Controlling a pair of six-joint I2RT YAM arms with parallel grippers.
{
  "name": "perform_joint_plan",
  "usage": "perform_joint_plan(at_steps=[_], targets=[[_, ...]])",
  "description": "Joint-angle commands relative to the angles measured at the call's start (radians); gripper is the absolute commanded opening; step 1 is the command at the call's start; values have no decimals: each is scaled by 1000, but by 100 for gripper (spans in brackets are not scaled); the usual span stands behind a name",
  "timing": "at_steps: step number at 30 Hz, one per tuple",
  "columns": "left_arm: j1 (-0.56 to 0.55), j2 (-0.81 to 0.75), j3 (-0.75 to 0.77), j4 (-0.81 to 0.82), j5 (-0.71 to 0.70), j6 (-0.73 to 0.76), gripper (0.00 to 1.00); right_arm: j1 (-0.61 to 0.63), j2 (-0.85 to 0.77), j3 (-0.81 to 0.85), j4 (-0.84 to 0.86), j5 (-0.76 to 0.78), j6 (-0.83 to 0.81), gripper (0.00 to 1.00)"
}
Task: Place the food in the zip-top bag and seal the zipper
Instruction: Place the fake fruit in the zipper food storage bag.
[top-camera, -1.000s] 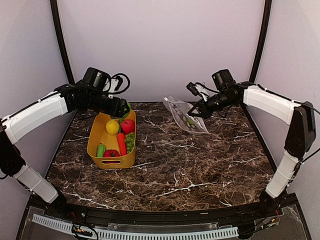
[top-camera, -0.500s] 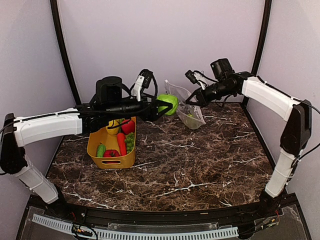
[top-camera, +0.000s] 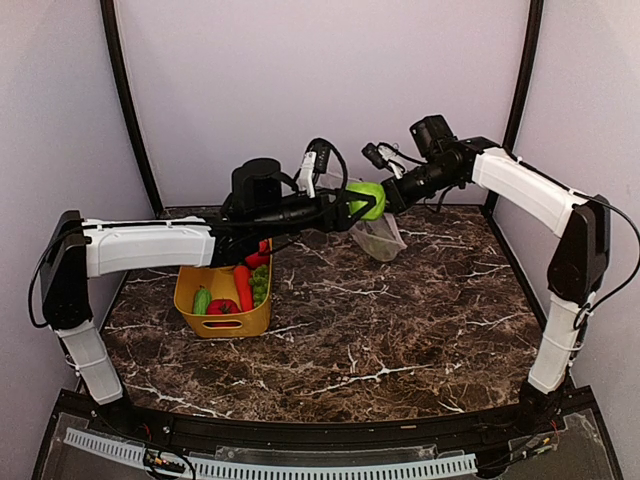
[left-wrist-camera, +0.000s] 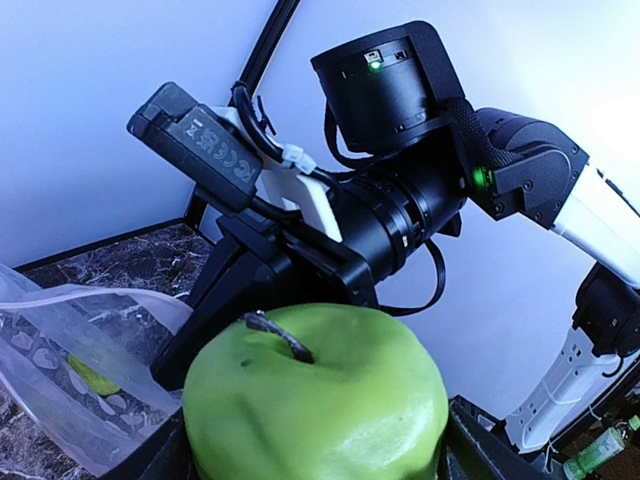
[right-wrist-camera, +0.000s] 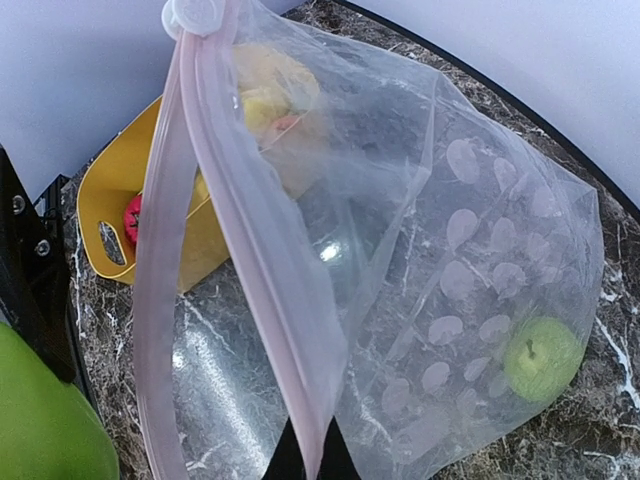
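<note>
Dark marble table (top-camera: 400, 330), lilac walls behind. I have my left arm (top-camera: 150, 245) stretched level toward the far right, with the left gripper (top-camera: 362, 203) spread wide around a green apple (top-camera: 372, 198). My right arm (top-camera: 525, 190) bends in from the right. The right gripper (top-camera: 390, 195) is pinched tight on the zipper (right-wrist-camera: 230, 230), and the zip-top bag (top-camera: 383, 237) hangs from it just beside the apple. The yellow basket (top-camera: 190, 295) holds other food (top-camera: 243, 285). One small green fruit (right-wrist-camera: 541, 358) lies in the bag.

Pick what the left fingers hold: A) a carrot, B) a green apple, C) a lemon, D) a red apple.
B: a glossy green apple with a dark stem sits between the left fingers, close to the clear bag.
</note>
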Motion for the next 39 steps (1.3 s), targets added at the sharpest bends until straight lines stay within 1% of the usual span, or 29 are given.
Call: perform_joint_plan(at_steps=[1, 2, 4, 9, 16, 22, 29, 30, 33, 35, 36, 38, 39], targets=[[-7, 3, 9, 77, -120, -38, 45, 6, -3, 21, -25, 13, 20, 0], [-7, 9, 6, 73, -172, -34, 44, 7, -7, 19, -25, 25, 21, 0], [-7, 19, 7, 51, -229, -31, 43, 7, -15, 16, -24, 52, 22, 0], [-6, 29, -4, -19, -337, -30, 42, 7, -48, -13, 2, 108, 30, 0], [-6, 64, 53, -129, -368, -25, 41, 10, -81, -9, 7, 119, 35, 0], [-6, 96, 88, -178, -360, -28, 42, 21, -89, -9, 16, 105, 33, 0], [-5, 127, 156, -251, -361, -32, 58, 57, -90, 7, 9, 38, 30, 0], [-6, 128, 161, -255, -367, -30, 61, 57, -91, 15, 8, 32, 35, 0], [-6, 129, 180, -284, -384, -23, 68, 60, -87, 38, 5, 58, 41, 0], [-6, 129, 191, -304, -399, -28, 80, 60, -87, 42, 6, 87, 41, 0], [-6, 128, 193, -307, -401, -25, 93, 60, -87, 40, 6, 90, 38, 0], [-6, 126, 199, -315, -397, -22, 98, 59, -90, 29, 11, 93, 37, 0], [-6, 124, 200, -316, -395, -21, 99, 60, -92, 22, 14, 93, 37, 0]])
